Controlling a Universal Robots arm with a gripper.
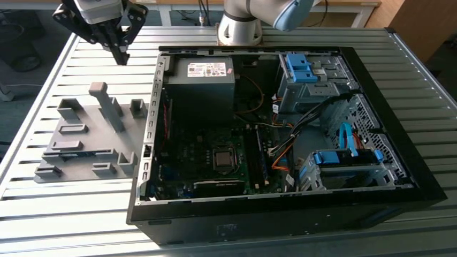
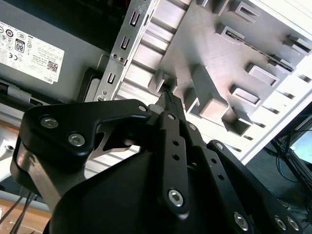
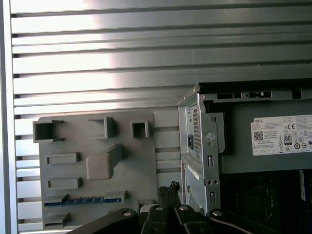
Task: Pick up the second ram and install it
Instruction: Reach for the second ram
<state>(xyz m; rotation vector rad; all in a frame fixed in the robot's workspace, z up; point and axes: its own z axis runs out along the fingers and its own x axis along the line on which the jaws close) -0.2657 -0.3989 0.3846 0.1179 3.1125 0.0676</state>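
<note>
Black linkage gripper (image 1: 121,52), clenched on nothing, hovered above the slatted metal table (image 1: 71,214) near the grey plastic fixture tray (image 3: 136,161), where the thin dark circuit-board ram stick (image 3: 78,200) stood edge-up in a slot, presumably for pinching.

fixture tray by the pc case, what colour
The fixture tray is plain grey; the first wrist view shows it best.
</note>
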